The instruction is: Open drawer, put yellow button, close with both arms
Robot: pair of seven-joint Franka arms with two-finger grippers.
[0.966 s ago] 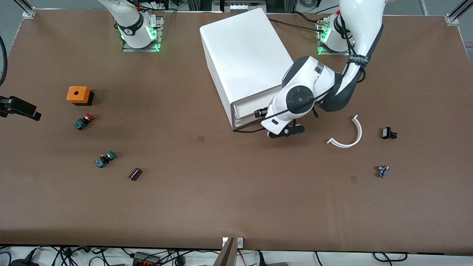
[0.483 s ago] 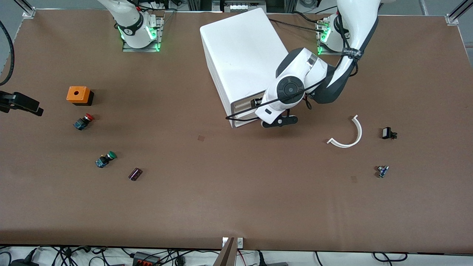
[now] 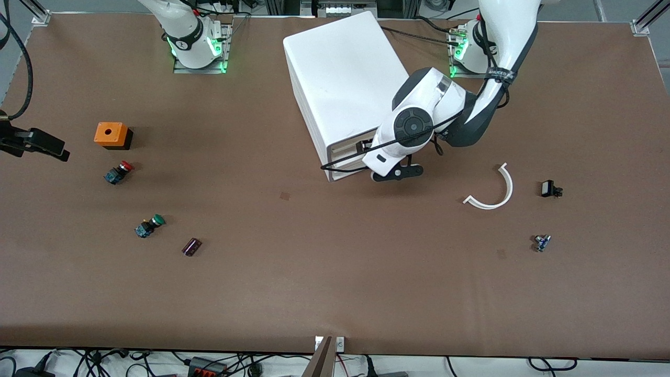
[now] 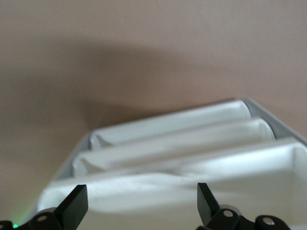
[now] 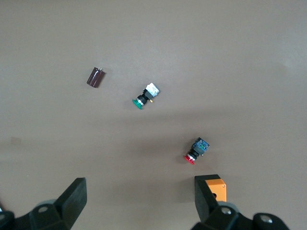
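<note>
The white cabinet point(image 3: 340, 78) stands between the two arm bases. Its drawer point(image 3: 343, 148), the uppermost of three, looks pushed in. My left gripper point(image 4: 141, 211) is open right at the drawer point(image 4: 192, 184) front, one finger toward each end of it, holding nothing. In the front view the left wrist covers most of that gripper. My right gripper point(image 5: 139, 206) hangs open and empty over the table beside the orange box point(image 5: 218, 186), and in the front view the right gripper point(image 3: 52, 147) shows at the picture's edge. The yellow button is out of view.
A red-capped button point(image 3: 118, 172), a green-capped button point(image 3: 149, 225) and a dark cylinder point(image 3: 191, 246) lie near the orange box point(image 3: 111, 135). Toward the left arm's end lie a white curved strip point(image 3: 492, 191), a small black part point(image 3: 548, 188) and a small blue part point(image 3: 542, 242).
The left wrist moved in toward the cabinet, and the uppermost drawer, a little out before, now sits in. The right gripper drifted slightly toward the orange box.
</note>
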